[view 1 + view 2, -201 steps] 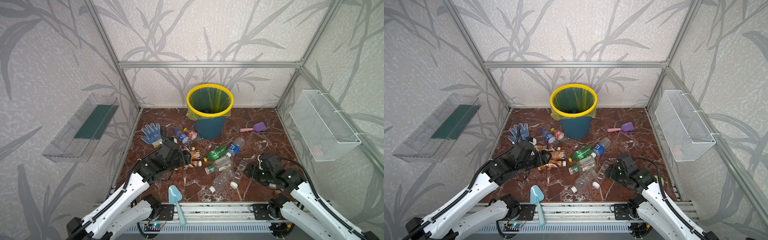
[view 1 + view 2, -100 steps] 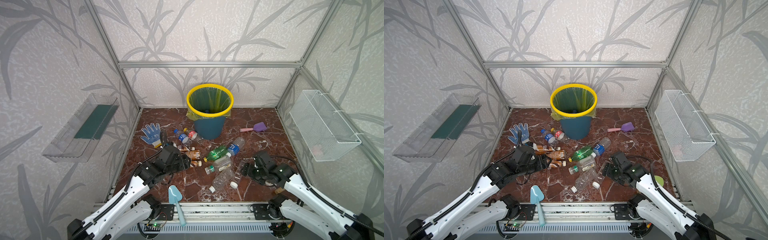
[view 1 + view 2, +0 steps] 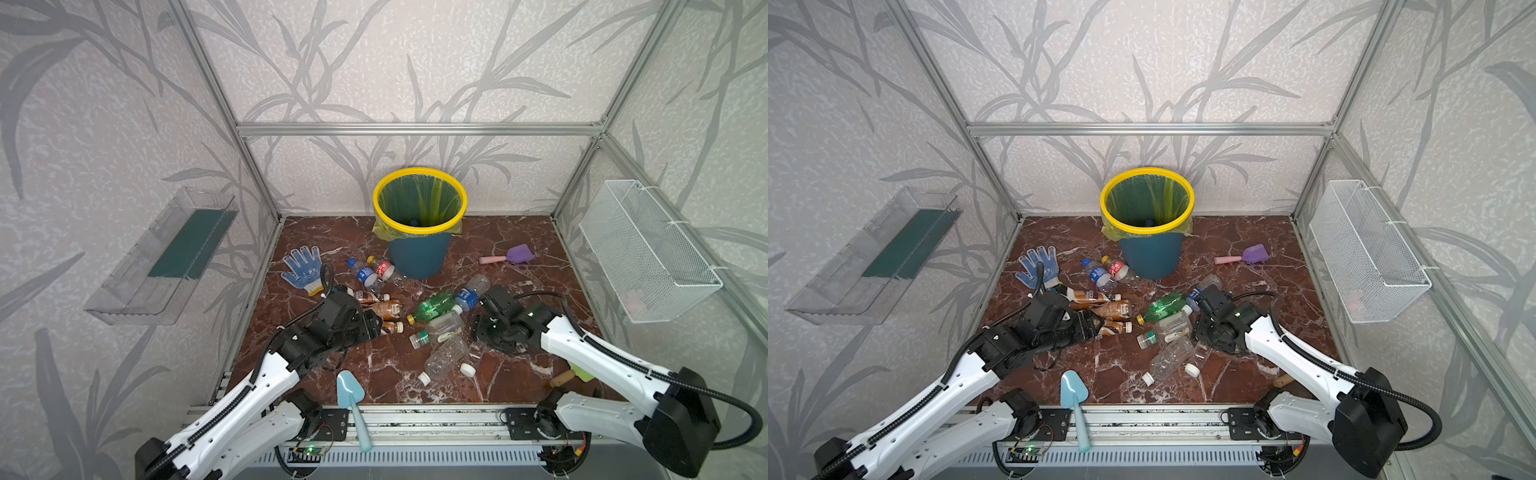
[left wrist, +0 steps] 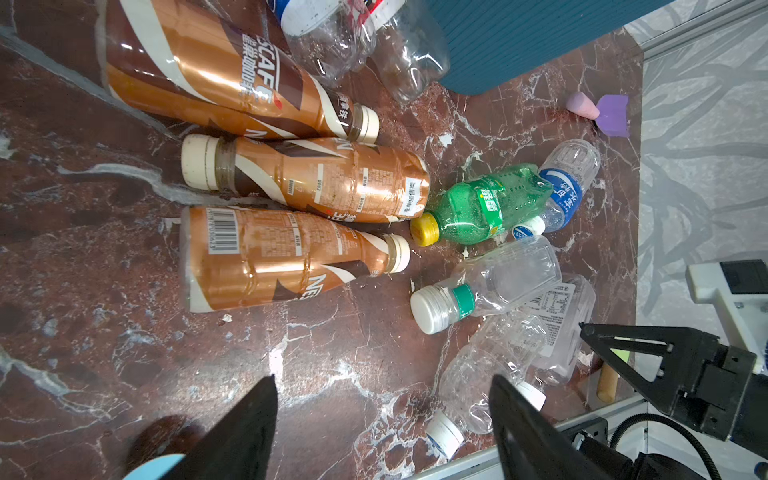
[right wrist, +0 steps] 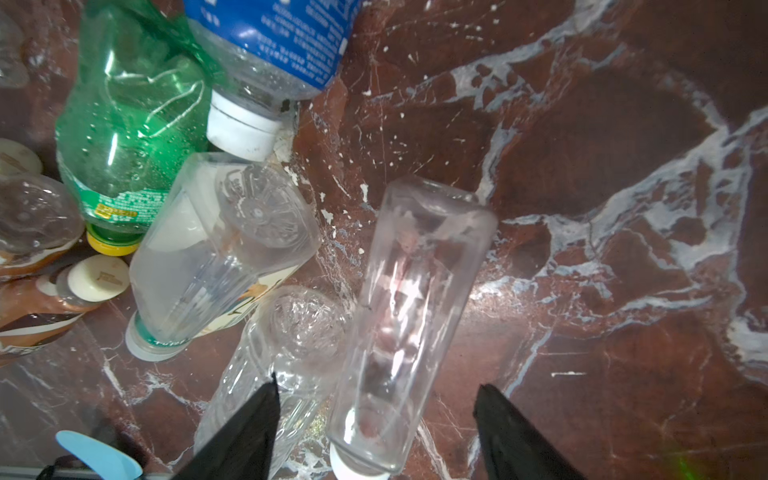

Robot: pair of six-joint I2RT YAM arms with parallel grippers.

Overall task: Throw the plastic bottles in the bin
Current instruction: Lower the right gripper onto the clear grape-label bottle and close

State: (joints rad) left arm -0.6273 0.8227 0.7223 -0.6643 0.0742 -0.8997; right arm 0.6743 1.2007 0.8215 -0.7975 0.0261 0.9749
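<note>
Several plastic bottles lie on the marble floor in front of the bin (image 3: 419, 257), a teal bucket with a yellow rim. Three brown white-capped ones (image 4: 257, 257) lie side by side next to the green one (image 4: 482, 203) and a blue-labelled one (image 4: 565, 187). My left gripper (image 4: 381, 380) is open over bare floor just short of the nearest brown bottle; in a top view it (image 3: 374, 328) sits by that bottle's cap. My right gripper (image 5: 376, 382) is open, its jaws either side of a clear label-less bottle (image 5: 415, 299) without gripping it, low over the floor (image 3: 478, 338).
A blue-dotted glove (image 3: 303, 268) lies at the left, a purple scoop (image 3: 513, 255) right of the bin, a light blue scoop (image 3: 351, 399) on the front rail. A wire basket (image 3: 648, 253) hangs on the right wall, a clear tray (image 3: 166, 257) on the left.
My right gripper has moved left and farther in, over the clear bottles, and its jaws have narrowed a little. The left gripper has drawn back slightly and stays open.
</note>
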